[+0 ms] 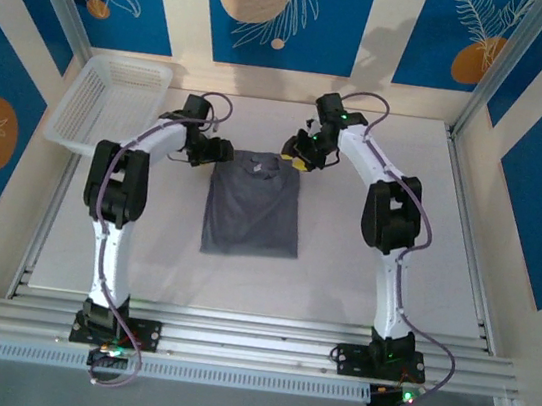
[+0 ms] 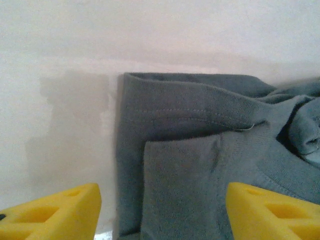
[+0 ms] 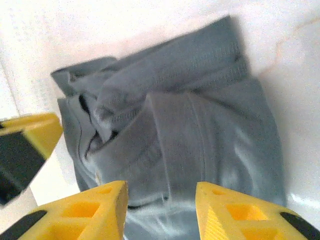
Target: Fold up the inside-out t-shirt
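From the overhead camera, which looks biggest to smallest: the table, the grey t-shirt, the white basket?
1. Table.
2. Folded grey t-shirt and white lattice basket look about alike, so unranked.

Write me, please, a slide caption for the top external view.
Left gripper and right gripper at the collar end of the grey t-shirt, folded into a rectangle; white basket far left.

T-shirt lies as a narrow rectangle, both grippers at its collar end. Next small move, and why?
Probably lower both grippers and pinch the far corners. The t-shirt lies flat as a rectangle. The left gripper hangs open over its far left corner, the right gripper open over the collar end, neither holding cloth, so folding toward the near hem looks next.
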Controlling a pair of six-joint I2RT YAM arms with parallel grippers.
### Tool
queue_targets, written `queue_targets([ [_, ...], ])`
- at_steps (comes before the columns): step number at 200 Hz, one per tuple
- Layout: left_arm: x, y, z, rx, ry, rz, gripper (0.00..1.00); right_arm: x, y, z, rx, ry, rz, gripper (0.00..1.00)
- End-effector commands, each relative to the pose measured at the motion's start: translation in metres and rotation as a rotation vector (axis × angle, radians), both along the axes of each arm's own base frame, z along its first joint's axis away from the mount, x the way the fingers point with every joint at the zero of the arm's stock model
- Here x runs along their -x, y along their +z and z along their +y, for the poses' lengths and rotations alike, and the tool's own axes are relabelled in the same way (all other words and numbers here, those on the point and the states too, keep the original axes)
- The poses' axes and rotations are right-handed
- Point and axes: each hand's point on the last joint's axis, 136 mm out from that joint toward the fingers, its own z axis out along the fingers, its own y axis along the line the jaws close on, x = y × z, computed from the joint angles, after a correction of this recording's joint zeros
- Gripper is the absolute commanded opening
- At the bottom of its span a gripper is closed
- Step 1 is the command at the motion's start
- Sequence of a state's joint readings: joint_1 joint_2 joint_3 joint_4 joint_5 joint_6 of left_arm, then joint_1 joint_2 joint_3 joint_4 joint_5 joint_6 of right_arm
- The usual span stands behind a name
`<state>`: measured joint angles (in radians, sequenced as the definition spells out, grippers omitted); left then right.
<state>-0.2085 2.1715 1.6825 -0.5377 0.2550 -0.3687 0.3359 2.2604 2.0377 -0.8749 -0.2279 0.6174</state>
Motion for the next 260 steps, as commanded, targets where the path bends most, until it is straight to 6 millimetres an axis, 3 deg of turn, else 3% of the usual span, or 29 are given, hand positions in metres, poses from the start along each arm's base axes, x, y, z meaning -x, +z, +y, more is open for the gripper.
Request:
queue_targets([
  [1, -0.007, -0.001, -0.013, 0.021, -0.097, -0.042, 0.62, 0.021, 0.016, -0.018, 0.051, 0.045, -0.017, 0.46],
  [49, -0.016, -0.018, -0.019, 0.029, -0.095, -0.036, 0.47, 0.032, 0.016, -0.035, 0.071, 0.019, -0.009, 0.49],
  [83, -0.017, -0.034, -0.016, -0.076, -0.115, -0.023, 0.36, 0.032, 0.012, -0.037, 0.073, 0.015, 0.008, 0.50],
  [112, -0.013, -0.046, -0.016, -0.110, -0.116, -0.003, 0.29, 0.023, 0.004, -0.042, 0.111, -0.007, 0.001, 0.50],
  [160, -0.007, -0.053, -0.016, -0.127, -0.117, 0.022, 0.07, 0.004, -0.019, -0.049, 0.177, -0.050, -0.024, 0.57],
  [184, -0.005, -0.045, -0.020, -0.104, -0.137, 0.003, 0.00, -0.001, -0.034, -0.038, 0.142, -0.010, -0.016, 0.59],
  [225, 0.003, -0.034, -0.034, -0.025, -0.182, 0.004, 0.00, -0.020, -0.056, -0.020, 0.084, 0.010, -0.013, 0.61],
  [260, 0.009, -0.035, -0.041, 0.017, -0.196, 0.024, 0.00, -0.026, -0.072, 0.009, 0.010, 0.050, 0.005, 0.61],
])
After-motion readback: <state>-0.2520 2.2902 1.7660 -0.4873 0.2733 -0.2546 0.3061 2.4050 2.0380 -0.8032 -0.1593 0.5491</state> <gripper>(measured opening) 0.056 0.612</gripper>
